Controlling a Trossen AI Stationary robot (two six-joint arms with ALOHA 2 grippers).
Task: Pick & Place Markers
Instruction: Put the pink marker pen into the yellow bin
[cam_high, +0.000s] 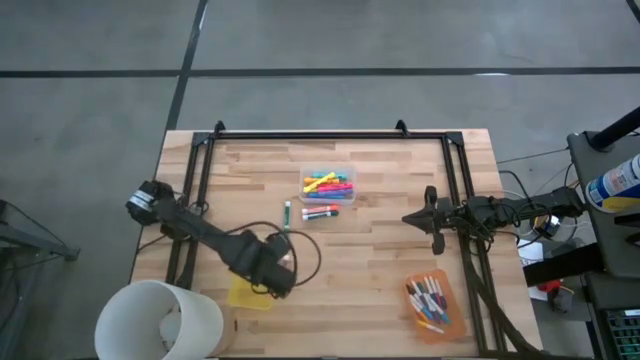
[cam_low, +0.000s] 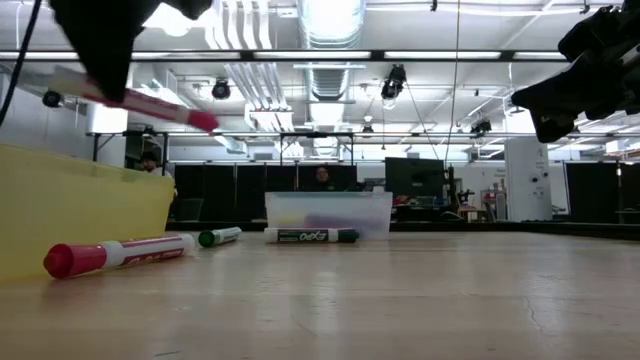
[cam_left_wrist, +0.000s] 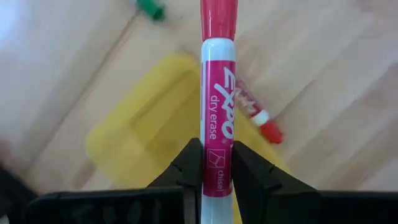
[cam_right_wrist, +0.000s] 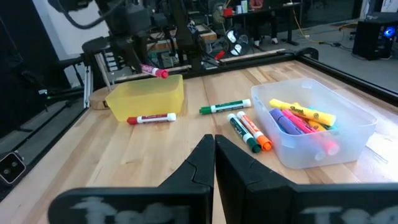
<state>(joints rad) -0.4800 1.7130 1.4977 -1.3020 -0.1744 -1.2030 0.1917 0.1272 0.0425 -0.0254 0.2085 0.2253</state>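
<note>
Left claw (cam_left_wrist: 216, 163) over the yellow bin (cam_left_wrist: 134, 146), as I run it from my station. I keep its two fingers clamped on the white barrel of a red-capped dry-erase marker (cam_left_wrist: 217, 112), near the tail end, so the cap end juts forward past the fingertips and the barrel sits clear above the bin — a hold that, in my judgement, lets the marker drop straight in once the fingers part.

Right claw (cam_right_wrist: 214, 152): parked above the bench (cam_high: 380, 260) on its right side, fingers pressed together with nothing between them; it waits out of the left arm's way.

Other markers: a second red-capped one (cam_right_wrist: 151, 118) lies on the bench just beside the yellow bin; a green-capped one (cam_right_wrist: 225, 107) lies between that bin and the clear bin (cam_right_wrist: 354, 134); two more (cam_right_wrist: 247, 130) lie side by side against the clear bin's wall. Neon highlighters (cam_right_wrist: 301, 118) — yellow, pink, purple — fill the clear bin. An orange bin (cam_high: 435, 305) of thin white markers sits near the bench's right front corner.
</note>
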